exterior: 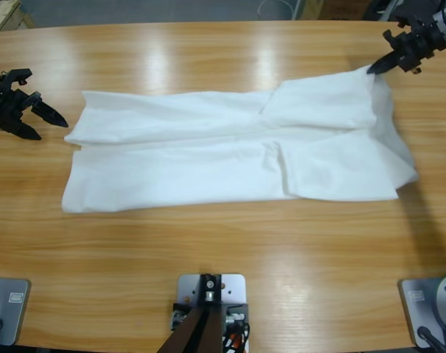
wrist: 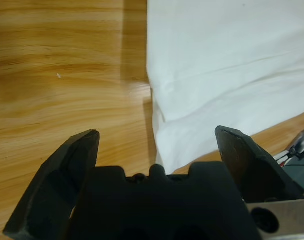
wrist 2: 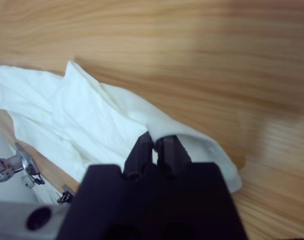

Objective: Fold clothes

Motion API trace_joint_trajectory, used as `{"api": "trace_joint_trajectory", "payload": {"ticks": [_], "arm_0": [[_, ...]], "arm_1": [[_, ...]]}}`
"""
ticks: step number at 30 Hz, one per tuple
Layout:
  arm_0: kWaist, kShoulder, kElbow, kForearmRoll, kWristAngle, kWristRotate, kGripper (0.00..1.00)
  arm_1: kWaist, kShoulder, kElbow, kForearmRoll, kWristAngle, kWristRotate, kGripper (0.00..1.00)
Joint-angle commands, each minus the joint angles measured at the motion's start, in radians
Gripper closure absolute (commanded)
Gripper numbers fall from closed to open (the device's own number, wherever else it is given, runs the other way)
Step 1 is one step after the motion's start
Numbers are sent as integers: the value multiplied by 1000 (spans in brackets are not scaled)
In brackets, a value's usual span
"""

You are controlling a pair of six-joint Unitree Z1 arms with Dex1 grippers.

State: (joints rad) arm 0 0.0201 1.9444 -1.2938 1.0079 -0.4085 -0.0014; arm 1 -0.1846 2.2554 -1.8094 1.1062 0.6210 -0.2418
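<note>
A white T-shirt [exterior: 230, 154] lies lengthwise across the middle of the wooden table [exterior: 223, 250], folded into a long band. My right gripper [exterior: 372, 69] is at the shirt's far right corner, shut on a pinch of fabric there, and that corner is pulled up off the table. In the right wrist view the closed jaws of the right gripper [wrist 2: 155, 139] bite the edge of the T-shirt [wrist 2: 91, 115]. My left gripper [exterior: 52, 129] hovers open just left of the shirt's left end, not touching it. The left wrist view looks past the left gripper [wrist: 157, 134] at the T-shirt [wrist: 227, 60] ahead.
Bare wood surrounds the shirt in front, behind and at both ends. The table's far edge [exterior: 208, 23] runs along the top of the high view, close behind my right gripper.
</note>
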Motion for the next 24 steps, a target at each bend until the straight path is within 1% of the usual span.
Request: {"api": "trace_joint_trajectory", "payload": {"ticks": [1, 2, 3, 9, 12, 15, 16, 18, 20, 24], "arm_0": [[-12, 17, 27, 18, 16, -8, 96], [-12, 16, 27, 18, 16, -8, 96], [-12, 16, 27, 18, 16, -8, 96], [-12, 9, 27, 18, 16, -8, 96], [-12, 3, 27, 20, 16, -9, 96], [-12, -2, 27, 20, 15, -9, 96], [-13, -4, 27, 20, 15, -9, 96], [-16, -13, 28, 20, 14, -9, 96], [-16, -25, 30, 20, 14, -9, 96], [-18, -32, 33, 20, 13, -9, 96]], "arm_1": [[-12, 105, -113, 86, -26, -5, 330], [-12, 101, -113, 91, -36, -5, 29], [-12, 94, -115, 98, -53, -5, 0], [-12, 11, -149, 157, -140, 13, 0], [-3, -43, -140, 184, -144, 14, 0], [52, -104, -43, 168, -134, 15, 0], [75, -132, 19, 135, -122, 21, 0], [119, -213, 201, 2, -104, 65, 0], [159, -266, 332, -91, -94, 105, 0], [230, -302, 466, -201, -71, 167, 0]]}}
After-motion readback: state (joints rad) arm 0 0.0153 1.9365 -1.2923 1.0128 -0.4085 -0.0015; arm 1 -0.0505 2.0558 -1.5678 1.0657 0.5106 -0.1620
